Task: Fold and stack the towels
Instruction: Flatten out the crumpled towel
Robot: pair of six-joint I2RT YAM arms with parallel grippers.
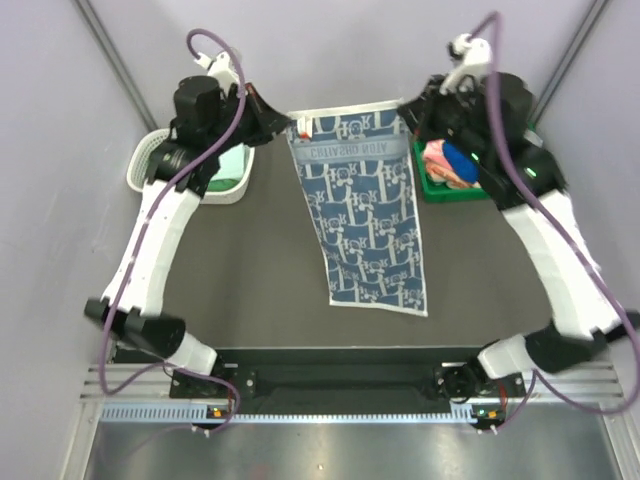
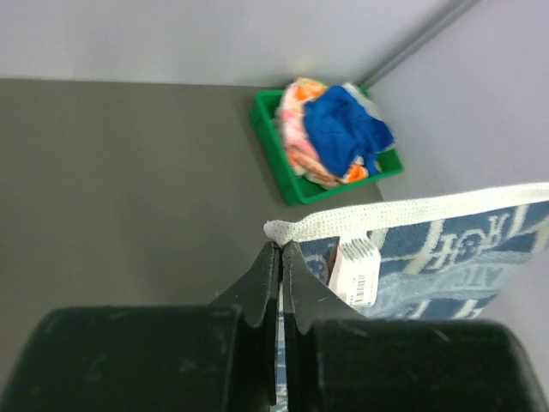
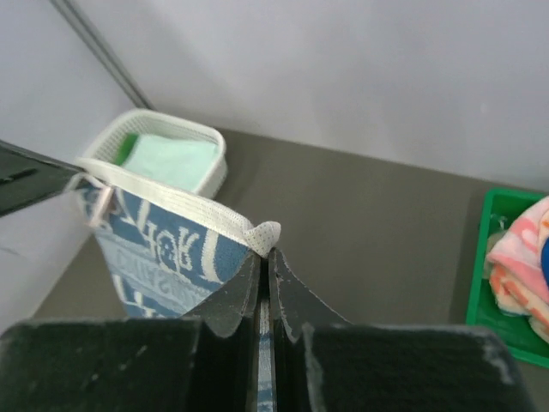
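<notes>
A blue-and-white patterned towel (image 1: 365, 210) with a white hem is stretched between both grippers at the back of the table, and its lower end lies on the dark tabletop. My left gripper (image 1: 289, 123) is shut on its left top corner, and the hem pokes out above the fingertips (image 2: 280, 245) beside a barcode label (image 2: 356, 270). My right gripper (image 1: 404, 108) is shut on the right top corner (image 3: 264, 249). A pale mint towel (image 1: 232, 165) lies folded in the white mesh basket (image 1: 143, 160). Crumpled royal blue (image 2: 343, 124) and orange-pink print (image 2: 300, 137) towels fill the green tray (image 1: 440, 188).
The basket stands at the back left under my left arm, the green tray (image 3: 485, 287) at the back right under my right arm. Grey walls close in the table on three sides. Dark tabletop (image 1: 250, 290) shows on both sides of the hanging towel.
</notes>
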